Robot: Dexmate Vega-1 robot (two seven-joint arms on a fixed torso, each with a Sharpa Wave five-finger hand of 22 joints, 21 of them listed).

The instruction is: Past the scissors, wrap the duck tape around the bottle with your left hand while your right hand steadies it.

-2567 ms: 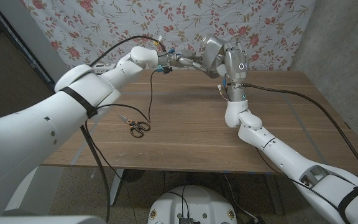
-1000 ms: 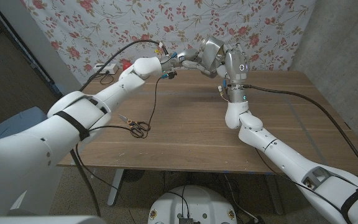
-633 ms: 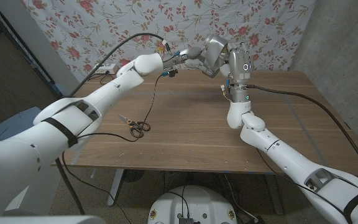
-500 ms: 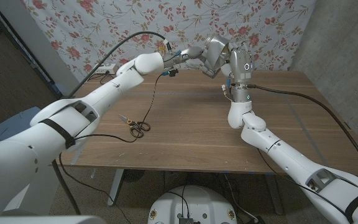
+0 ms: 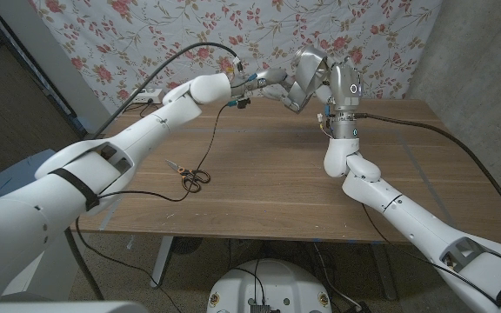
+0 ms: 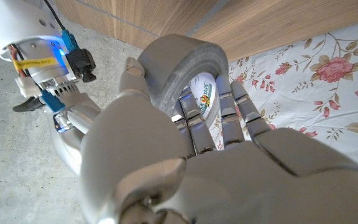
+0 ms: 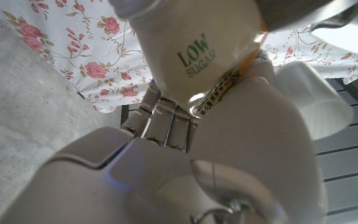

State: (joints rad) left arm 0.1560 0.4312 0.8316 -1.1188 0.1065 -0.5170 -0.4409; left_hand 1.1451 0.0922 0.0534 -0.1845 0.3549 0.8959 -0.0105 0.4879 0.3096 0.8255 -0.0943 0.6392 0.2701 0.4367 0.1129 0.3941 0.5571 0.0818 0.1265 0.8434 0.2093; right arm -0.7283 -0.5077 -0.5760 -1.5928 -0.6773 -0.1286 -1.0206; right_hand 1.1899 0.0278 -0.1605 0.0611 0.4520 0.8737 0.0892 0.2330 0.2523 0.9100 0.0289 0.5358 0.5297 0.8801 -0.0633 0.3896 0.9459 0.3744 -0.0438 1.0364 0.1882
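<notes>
Above the table's far edge my left hand [image 5: 268,80] grips the grey duct tape roll [image 5: 306,69], its fingers reaching through the core. In the left wrist view the roll [image 6: 179,65] shows between that hand's thumb and fingers. My right hand [image 7: 185,155] holds a white bottle [image 7: 194,50] labelled "LOW SUGAR", with the silver tape [image 7: 309,12] just beside it. In the head view the right hand [image 5: 334,75] sits pressed against the roll, and the bottle is hidden behind them. Black-handled scissors [image 5: 190,174] lie on the table at the left.
A black cable [image 5: 209,143] hangs from my left wrist down to the table near the scissors. A floral cloth [image 5: 146,35] hangs behind the wooden table [image 5: 268,191]. A concrete wall [image 5: 485,61] stands at the right.
Both hands and the tape roll have drifted a little to the right. My left arm has stretched out further, and the right wrist has swung right and turned. The scissors have not moved.
</notes>
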